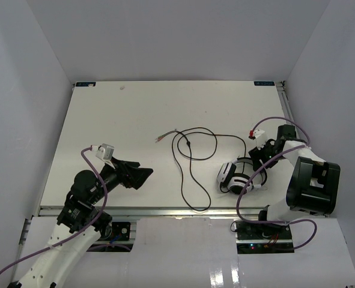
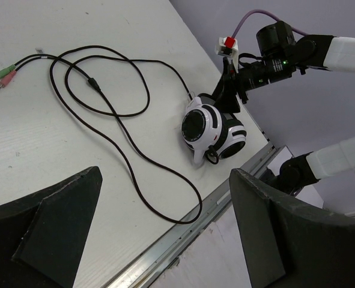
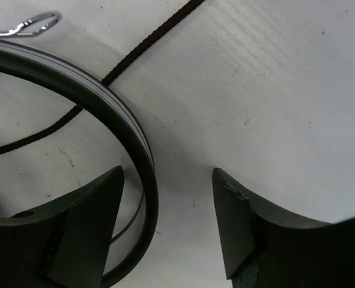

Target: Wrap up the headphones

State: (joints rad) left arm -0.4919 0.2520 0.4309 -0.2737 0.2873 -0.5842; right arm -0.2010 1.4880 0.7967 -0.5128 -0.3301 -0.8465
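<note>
We're looking down on a white table (image 1: 117,120), boxed in on three sides by plain pale walls (image 1: 183,36), with a metal rail (image 1: 165,211) running along the near edge. The board is matt and lightly scuffed up close.

The headphones (image 1: 234,177) lie near the right front corner, just back from that rail. They are folded on themselves with the white ringed cups close together. Their thin black cable (image 2: 91,84) spills leftward across the middle of the table in loose, overlapping loops, and one long loop sags down almost to the rail. The pink and green plug ends (image 2: 6,75) lie flat out toward the centre, well apart from the cups.

The right gripper (image 3: 168,186) is down low at the headphones with its fingers spread. The dark headband (image 3: 129,138) curves through the gap, hard against one finger, and nothing is clamped on it. I cannot tell whether it touches.

Over on the left, the left gripper (image 1: 140,174) hangs above bare table with its jaws wide apart, holding nothing. It points toward the cable loops but sits well clear of them.
</note>
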